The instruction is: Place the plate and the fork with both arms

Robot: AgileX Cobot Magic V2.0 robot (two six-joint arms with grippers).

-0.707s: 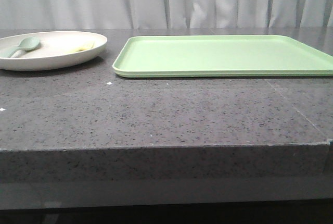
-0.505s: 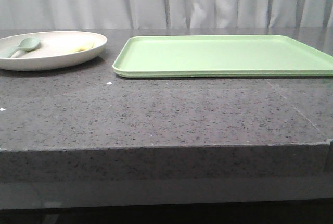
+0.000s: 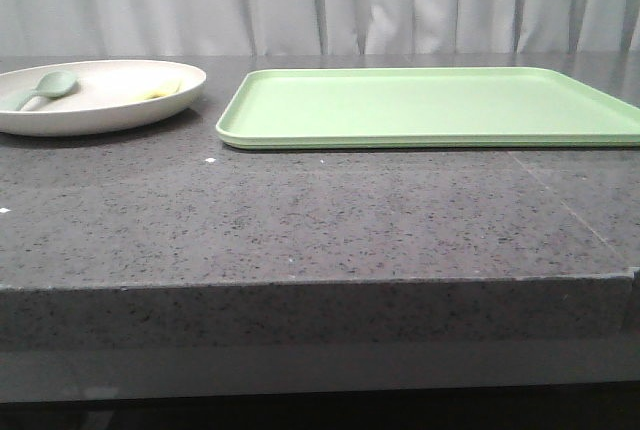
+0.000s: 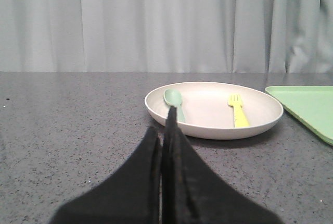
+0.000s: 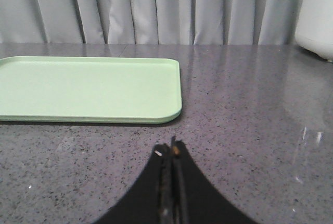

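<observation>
The cream plate (image 3: pixel 110 110) sits on the dark counter at the far left; it also shows in the left wrist view (image 4: pixel 218 127). The yellow fork (image 4: pixel 238 111) lies in it beside a sage-green spoon (image 4: pixel 174 100); in the front view the fork (image 3: pixel 160 90) shows only as a yellow edge. My left gripper (image 4: pixel 165 125) is shut and empty, well above the counter and well back from the plate. My right gripper (image 5: pixel 172 148) is shut and empty, near the light-green tray's corner. Neither gripper shows in the front view.
A rectangular light-green tray (image 3: pixel 430 105) lies right of the plate, also in the right wrist view (image 5: pixel 88 86). A white appliance (image 5: pixel 315 13) stands at the counter's far right. Grey curtains hang behind. The counter's front edge (image 3: pixel 320 285) runs across the front view.
</observation>
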